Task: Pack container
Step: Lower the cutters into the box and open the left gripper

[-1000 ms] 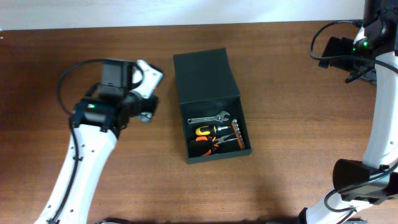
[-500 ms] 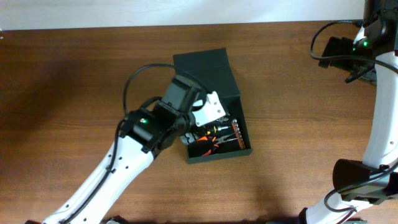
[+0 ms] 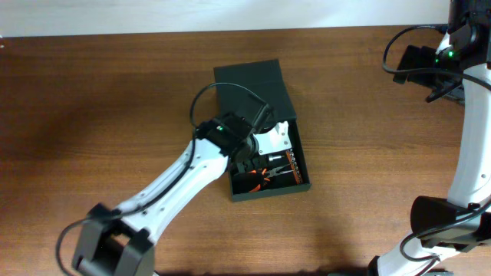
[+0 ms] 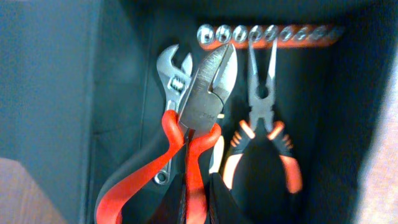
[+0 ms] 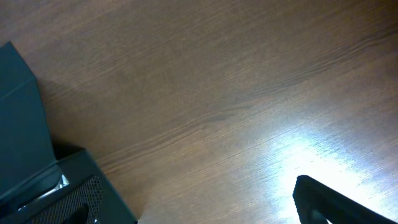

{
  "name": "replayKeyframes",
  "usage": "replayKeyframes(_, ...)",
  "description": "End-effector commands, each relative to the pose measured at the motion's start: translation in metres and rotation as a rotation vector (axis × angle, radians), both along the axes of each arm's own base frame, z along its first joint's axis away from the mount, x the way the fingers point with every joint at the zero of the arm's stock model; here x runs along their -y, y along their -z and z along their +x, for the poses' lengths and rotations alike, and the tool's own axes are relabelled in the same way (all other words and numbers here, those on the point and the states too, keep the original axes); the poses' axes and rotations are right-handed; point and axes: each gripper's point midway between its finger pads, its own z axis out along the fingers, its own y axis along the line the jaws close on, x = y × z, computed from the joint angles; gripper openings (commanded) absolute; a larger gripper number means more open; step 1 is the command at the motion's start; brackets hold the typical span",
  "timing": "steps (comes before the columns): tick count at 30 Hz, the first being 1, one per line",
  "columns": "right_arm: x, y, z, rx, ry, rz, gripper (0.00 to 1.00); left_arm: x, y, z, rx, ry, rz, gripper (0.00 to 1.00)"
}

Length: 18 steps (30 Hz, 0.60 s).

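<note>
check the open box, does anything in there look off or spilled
Nothing stands out. The red-handled cutters sit in the left claw over the wrench; pliers and socket row lie tidy in the container.

left wrist: left gripper (image 4: 194,210) shows only as 2 dark, blurred fingers (image 4: 163,208), cut by the bottom edge, around 1 red handle of the cutters (image 4: 208,93). wrench (image 4: 171,71) shaft mostly under those handles. pliers (image 4: 262,106) handles partly behind a finger. socket strip (image 4: 267,34) blurred, right end lost in shadow.
overhead: left arm (image 3: 192,165) lies across the open half of the container (image 3: 249,88), covering the left gripper and most tools. right arm (image 3: 466,146) cut off by the right edge.
right wrist: container corner cut by the left and bottom edges. right gripper (image 5: 326,199) two dark fingers at the bottom edge; jaws wide open.
</note>
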Motion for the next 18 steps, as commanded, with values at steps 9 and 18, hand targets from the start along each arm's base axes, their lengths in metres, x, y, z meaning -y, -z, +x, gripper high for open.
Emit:
replayKeyframes(9, 0.001, -0.003, -0.002, 0.008, 0.006, 0.002, 0.99, -0.001, 0.052, 0.007, -0.050, 0.063, 0.121, 0.02)
replayKeyframes(18, 0.001, -0.003, -0.002, 0.008, 0.007, 0.002, 0.99, -0.002, 0.062, 0.018, -0.025, 0.034, 0.142, 0.15)
